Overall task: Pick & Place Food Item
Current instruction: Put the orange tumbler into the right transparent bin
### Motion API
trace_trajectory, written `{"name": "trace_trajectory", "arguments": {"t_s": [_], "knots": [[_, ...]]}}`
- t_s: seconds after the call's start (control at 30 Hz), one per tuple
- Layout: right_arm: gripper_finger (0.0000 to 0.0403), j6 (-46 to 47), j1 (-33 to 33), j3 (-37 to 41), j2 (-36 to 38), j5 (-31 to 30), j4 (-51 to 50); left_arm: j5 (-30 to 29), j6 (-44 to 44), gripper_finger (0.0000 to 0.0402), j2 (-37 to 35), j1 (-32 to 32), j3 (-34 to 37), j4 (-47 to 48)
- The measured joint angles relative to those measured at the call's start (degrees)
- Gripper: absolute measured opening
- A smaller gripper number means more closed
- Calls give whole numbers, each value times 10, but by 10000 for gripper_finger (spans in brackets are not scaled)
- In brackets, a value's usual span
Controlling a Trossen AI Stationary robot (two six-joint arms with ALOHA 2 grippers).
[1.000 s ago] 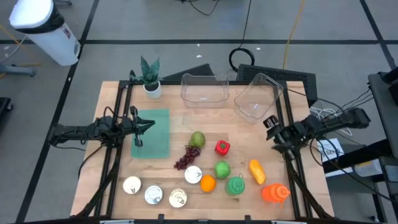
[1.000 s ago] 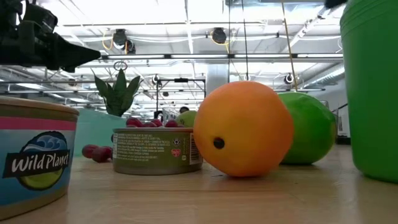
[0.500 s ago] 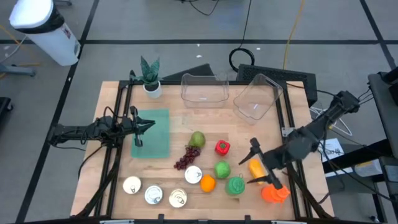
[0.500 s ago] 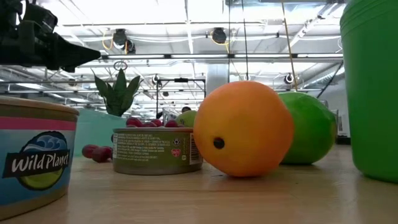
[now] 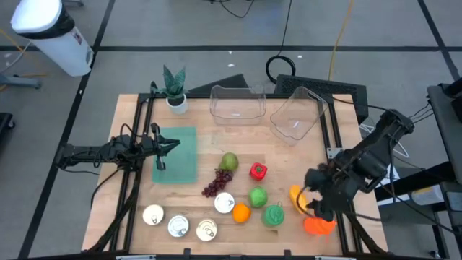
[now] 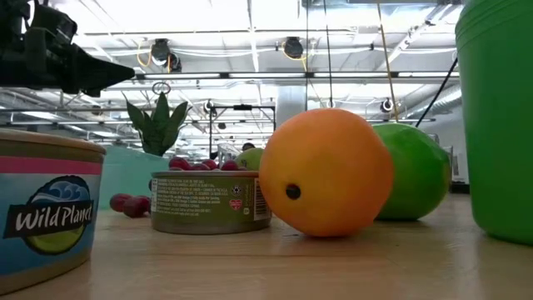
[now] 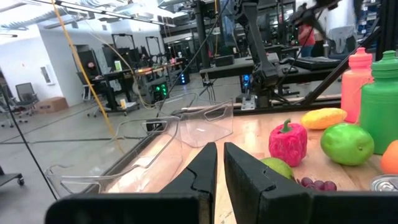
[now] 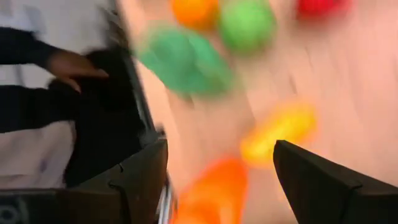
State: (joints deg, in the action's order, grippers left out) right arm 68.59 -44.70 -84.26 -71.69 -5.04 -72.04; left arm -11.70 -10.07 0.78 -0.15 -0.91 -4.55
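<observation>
Right wrist view alone shows right gripper (image 8: 217, 180) fingers apart over yellow food item (image 8: 278, 134) beside orange bottle (image 5: 318, 225); left gripper (image 5: 175, 145) fingers together, above wooden table (image 5: 195, 209).

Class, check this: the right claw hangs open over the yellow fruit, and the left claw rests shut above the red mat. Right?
Not quite. The mat under the left claw is green, as the high view shows. The right claw does hang open over the yellow fruit.
</observation>
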Motion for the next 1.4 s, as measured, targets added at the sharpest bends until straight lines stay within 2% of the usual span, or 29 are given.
{"name": "trace_trajectory", "arguments": {"t_s": [0.17,0.23,0.3,0.43,0.73,1.4], "knots": [[275,217,-35,3,-1,117,-101,0,0,42,0,0,0,0],[275,264,-45,3,-1,135,-112,0,0,42,0,0,0,0],[275,285,-53,3,-4,126,-112,0,0,42,0,0,0,0],[274,289,-65,3,-23,112,-110,0,0,42,0,0,0,0],[274,294,-68,3,-66,142,-40,0,0,42,0,0,0,0],[274,281,-73,3,-105,158,-14,0,0,42,0,0,0,0]]}}
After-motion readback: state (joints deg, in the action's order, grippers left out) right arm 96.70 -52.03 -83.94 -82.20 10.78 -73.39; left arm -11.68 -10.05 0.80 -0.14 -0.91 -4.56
